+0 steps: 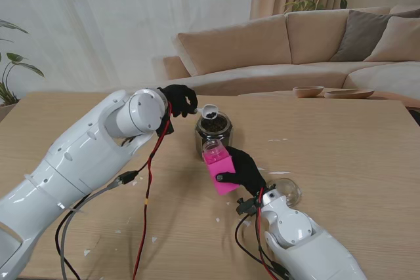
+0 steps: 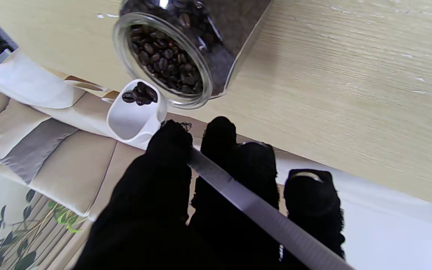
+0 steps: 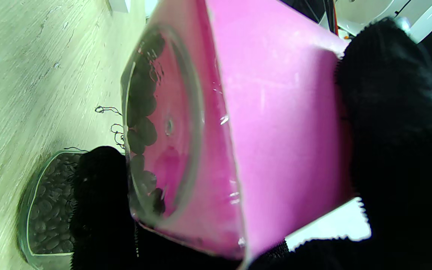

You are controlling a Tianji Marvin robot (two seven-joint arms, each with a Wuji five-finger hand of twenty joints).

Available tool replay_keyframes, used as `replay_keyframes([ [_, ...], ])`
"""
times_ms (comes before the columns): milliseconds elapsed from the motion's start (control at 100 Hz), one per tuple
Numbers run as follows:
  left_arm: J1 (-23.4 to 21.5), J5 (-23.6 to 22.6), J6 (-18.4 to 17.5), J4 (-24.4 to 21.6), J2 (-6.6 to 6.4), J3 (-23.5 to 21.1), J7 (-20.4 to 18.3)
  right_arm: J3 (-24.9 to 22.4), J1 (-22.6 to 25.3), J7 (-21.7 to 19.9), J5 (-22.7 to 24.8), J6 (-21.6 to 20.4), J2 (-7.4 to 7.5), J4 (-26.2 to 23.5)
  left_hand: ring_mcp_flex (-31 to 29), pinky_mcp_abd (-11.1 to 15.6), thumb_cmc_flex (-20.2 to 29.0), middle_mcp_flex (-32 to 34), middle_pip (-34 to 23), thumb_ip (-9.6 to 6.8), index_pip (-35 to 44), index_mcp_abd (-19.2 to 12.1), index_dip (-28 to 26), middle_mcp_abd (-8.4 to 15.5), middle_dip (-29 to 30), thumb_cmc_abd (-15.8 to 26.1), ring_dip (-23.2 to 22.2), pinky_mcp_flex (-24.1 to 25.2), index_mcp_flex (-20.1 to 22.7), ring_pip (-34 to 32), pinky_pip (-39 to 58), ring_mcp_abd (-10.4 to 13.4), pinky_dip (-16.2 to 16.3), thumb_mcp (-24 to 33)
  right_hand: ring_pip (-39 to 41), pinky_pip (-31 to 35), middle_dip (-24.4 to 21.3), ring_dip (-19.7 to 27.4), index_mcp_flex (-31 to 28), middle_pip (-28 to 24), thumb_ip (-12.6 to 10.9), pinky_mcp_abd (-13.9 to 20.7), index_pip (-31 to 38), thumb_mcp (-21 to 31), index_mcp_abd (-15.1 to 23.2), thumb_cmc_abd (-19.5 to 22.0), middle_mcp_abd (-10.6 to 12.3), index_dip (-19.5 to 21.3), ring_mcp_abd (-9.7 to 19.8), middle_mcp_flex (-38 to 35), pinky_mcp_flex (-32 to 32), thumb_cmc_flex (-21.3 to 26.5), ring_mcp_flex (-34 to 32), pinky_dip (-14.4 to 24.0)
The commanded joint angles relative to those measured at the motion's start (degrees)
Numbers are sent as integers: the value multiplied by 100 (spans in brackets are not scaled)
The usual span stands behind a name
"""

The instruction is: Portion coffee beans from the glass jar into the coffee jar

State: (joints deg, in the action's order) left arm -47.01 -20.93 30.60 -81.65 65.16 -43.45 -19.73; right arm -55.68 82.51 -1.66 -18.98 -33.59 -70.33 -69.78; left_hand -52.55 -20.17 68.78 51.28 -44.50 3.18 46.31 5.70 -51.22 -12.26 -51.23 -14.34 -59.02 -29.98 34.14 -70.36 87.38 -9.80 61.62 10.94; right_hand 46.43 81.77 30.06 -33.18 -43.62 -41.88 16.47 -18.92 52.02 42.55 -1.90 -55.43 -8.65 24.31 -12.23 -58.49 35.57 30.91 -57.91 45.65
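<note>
A clear glass jar (image 1: 213, 132) (image 2: 186, 48) (image 3: 45, 210) full of dark coffee beans stands open at the table's middle. My left hand (image 1: 178, 100) (image 2: 201, 187), in a black glove, is shut on the handle of a white scoop (image 1: 209, 111) (image 2: 135, 112). The scoop hangs just over the jar's rim with a few beans in its bowl. My right hand (image 1: 246, 170) (image 3: 388, 150) is shut on the pink coffee jar (image 1: 218, 167) (image 3: 261, 131). It holds that jar tilted, just nearer to me than the glass jar, with several beans inside.
A round glass lid (image 1: 287, 190) lies on the table to the right of my right hand. Two wooden bowls (image 1: 308, 91) sit beyond the table's far right edge. A beige sofa (image 1: 295, 50) stands beyond the table. Red and black cables (image 1: 147, 188) hang from my left arm.
</note>
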Motion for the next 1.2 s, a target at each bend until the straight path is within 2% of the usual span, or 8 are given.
replay_keyframes([
  [0, -121, 20, -90, -199, -78, -111, -132, 28, 8, -66, 22, -26, -30, 2, -121, -80, 519, -124, -68, -304, 631, -265, -157, -180, 25, 399, 47, 3, 94, -189, 192, 85, -23, 404, 570, 160, 95, -118, -761, -536, -258, 119, 1039, 1873, 1408, 1107, 661, 163, 304, -406, -10, 1451, -332, 87],
  [160, -552, 32, -284, -692, -214, -644, -305, 60, -13, -44, 86, -67, -30, 38, -114, -90, 519, -120, -67, -306, 624, -257, -154, -196, 28, 401, 47, 20, 97, -193, 194, 63, -15, 410, 571, 160, 96, -118, -763, -538, -257, 119, 1039, 1874, 1422, 1107, 661, 163, 301, -412, -10, 1445, -335, 87],
  [350, -1193, -88, -680, -1329, -363, -1285, -504, 104, -31, -14, 153, -112, -32, 61, -120, -104, 518, -120, -59, -310, 612, -242, -149, -205, 32, 396, 50, 18, 112, -193, 194, 53, -9, 423, 571, 160, 97, -118, -764, -540, -255, 119, 1039, 1870, 1418, 1113, 664, 163, 301, -415, -10, 1443, -336, 87],
  [580, -1911, -231, -1171, -1975, -477, -1877, -668, 123, -34, -5, 123, -138, -41, 60, -120, -111, 519, -115, -47, -311, 598, -235, -150, -207, 36, 392, 52, 14, 115, -192, 192, 52, -3, 428, 568, 160, 97, -118, -762, -539, -257, 115, 1038, 1870, 1419, 1108, 664, 162, 305, -413, -9, 1447, -331, 87],
  [910, -2567, -290, -1632, -2545, -564, -2291, -836, 181, -62, -48, 9, -182, -58, 87, -123, -112, 518, -107, -36, -311, 581, -227, -151, -218, 32, 388, 59, 13, 125, -184, 190, 55, 2, 434, 566, 160, 95, -117, -762, -537, -257, 118, 1039, 1867, 1426, 1112, 668, 163, 307, -413, -9, 1446, -336, 86],
  [1190, -2902, -380, -1964, -2819, -605, -2441, -912, 192, -64, -56, -51, -184, -67, 75, -126, -112, 519, -109, -28, -309, 572, -230, -158, -213, 31, 390, 63, 13, 129, -179, 189, 55, 4, 432, 567, 161, 93, -117, -764, -537, -257, 119, 1039, 1869, 1422, 1108, 667, 160, 311, -413, -9, 1446, -333, 86],
])
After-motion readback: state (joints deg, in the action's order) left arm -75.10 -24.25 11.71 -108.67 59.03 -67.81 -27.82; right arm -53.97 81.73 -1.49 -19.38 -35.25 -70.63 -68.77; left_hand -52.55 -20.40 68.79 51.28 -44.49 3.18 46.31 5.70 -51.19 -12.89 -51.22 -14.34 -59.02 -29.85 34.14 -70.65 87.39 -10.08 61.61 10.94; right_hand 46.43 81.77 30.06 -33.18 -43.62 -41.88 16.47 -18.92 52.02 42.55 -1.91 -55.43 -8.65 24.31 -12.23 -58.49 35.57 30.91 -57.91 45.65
